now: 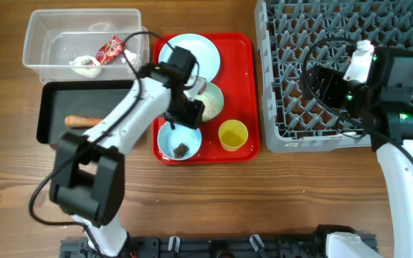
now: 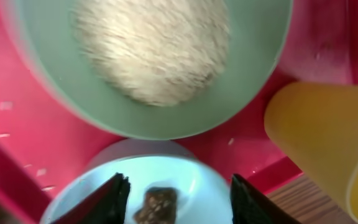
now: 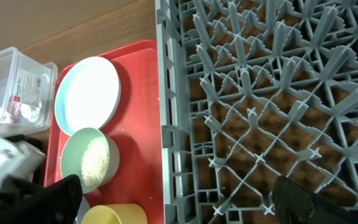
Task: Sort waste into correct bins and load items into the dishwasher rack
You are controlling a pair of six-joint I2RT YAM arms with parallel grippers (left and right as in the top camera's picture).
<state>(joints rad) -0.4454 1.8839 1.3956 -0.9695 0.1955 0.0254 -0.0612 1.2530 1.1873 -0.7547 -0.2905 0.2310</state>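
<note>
My left gripper (image 1: 181,130) (image 2: 179,186) is open just above a pale-blue bowl (image 1: 169,143) (image 2: 188,169) on the tray, its fingers either side of the small brown food scrap (image 1: 182,149) (image 2: 157,204) inside. Behind it a greenish bowl (image 1: 217,97) (image 2: 253,87) holds white rice (image 2: 151,46). The yellow cup (image 1: 233,135) (image 2: 319,137) stands to its right. The light-blue plate (image 1: 192,54) (image 3: 87,93) lies at the tray's back. My right gripper (image 1: 321,82) (image 3: 179,199) is open and empty over the grey rack (image 1: 335,43) (image 3: 247,93).
The red tray (image 1: 242,64) sits between the bins and the rack. The clear tub (image 1: 38,50) at the back left holds the red wrapper (image 1: 110,50) and white paper (image 1: 84,66). The black tub (image 1: 56,93) holds the carrot (image 1: 83,120).
</note>
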